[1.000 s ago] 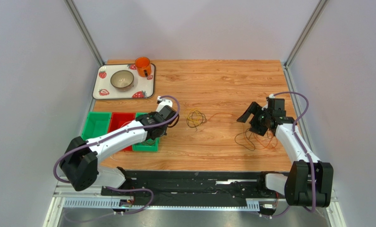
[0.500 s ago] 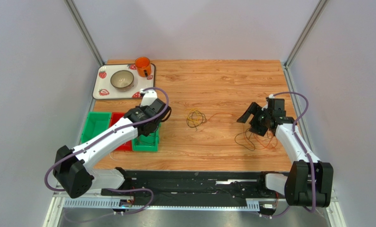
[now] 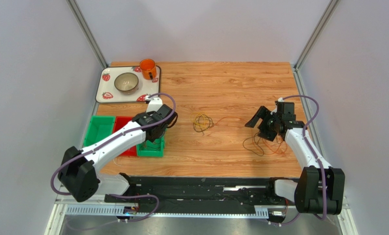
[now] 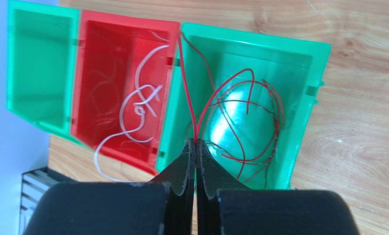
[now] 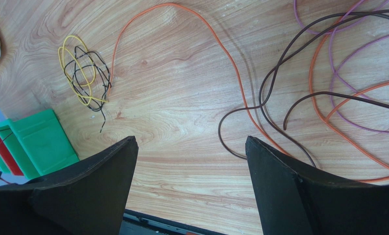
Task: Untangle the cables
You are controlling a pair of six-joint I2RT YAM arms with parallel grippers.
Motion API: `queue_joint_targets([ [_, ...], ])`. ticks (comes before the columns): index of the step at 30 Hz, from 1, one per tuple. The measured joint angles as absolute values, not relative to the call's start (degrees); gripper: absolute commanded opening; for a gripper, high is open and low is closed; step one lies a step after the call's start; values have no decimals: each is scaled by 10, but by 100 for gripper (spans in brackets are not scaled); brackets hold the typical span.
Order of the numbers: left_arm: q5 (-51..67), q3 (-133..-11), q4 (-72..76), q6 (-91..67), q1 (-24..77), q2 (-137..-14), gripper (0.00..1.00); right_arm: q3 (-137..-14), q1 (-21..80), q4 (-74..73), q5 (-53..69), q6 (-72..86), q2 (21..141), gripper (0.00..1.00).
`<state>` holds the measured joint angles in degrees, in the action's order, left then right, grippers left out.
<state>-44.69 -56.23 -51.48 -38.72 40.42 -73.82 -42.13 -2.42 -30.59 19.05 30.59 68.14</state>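
My left gripper (image 4: 196,143) is shut on a thin red cable (image 4: 250,98) and hangs over the right-hand green bin (image 4: 315,68). The cable's loops lie inside that bin, and one strand crosses the rim toward the red bin (image 4: 98,58). A white cable (image 4: 141,105) lies coiled in the red bin. A small yellow and black tangle (image 3: 201,122) sits mid-table. My right gripper (image 5: 191,140) stands open above bare wood, holding nothing. To its right lie loose loops of orange cable (image 5: 233,68), brown cable (image 5: 263,93) and purple cable (image 5: 331,49).
A strawberry-patterned tray (image 3: 103,95) at the back left carries a bowl (image 3: 126,82) and an orange mug (image 3: 148,68). A second green bin (image 3: 99,129) stands left of the red one. Grey walls with metal posts close in the table's sides.
My left arm has shifted a little left and up, still over the right green bin, carrying the red cable. The right arm has not moved.
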Motion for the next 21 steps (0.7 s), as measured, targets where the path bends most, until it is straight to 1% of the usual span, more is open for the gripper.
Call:
queue_joint_targets([
  [4, -409, -554, -476, -377, 404, -783, 0, -421, -24, -306, 190, 306, 681, 86],
  [5, -402, -554, -469, -375, 404, -794, 5, -421, -24, -306, 190, 306, 681, 86],
  [7, -383, -554, -451, -368, 404, -815, 20, -421, -24, -306, 190, 306, 680, 86],
  [8, -373, -554, -444, -364, 404, -822, 35, -421, -24, -306, 190, 306, 680, 86],
  [10, -353, -554, -430, -356, 404, -826, 49, -421, -24, -306, 190, 306, 680, 86],
  [14, -330, -554, -417, -343, 403, -808, 57, -421, -24, -306, 190, 306, 679, 86],
  [21, -305, -555, -423, -340, 404, -757, 59, -422, -24, -306, 192, 306, 678, 86],
])
